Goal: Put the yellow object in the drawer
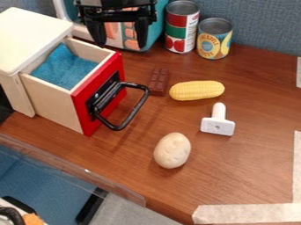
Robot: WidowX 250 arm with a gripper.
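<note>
We see, nearest, a pale lump, probably a potato (172, 150) | white T-shaped tool (217, 125) beyond | our yellow corn (197, 90) on the table (235, 176), outside the open drawer (85, 110) | chocolate bar (159, 81) between them | two cans (214, 38) farther back | our gripper (122, 37) above, fingers spread

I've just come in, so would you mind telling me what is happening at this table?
The robot's hand hangs above the back of the table, open and holding nothing. The corn, meant for the drawer, lies on the tabletop beside the chocolate bar. The drawer is pulled out, with blue material inside.
</note>
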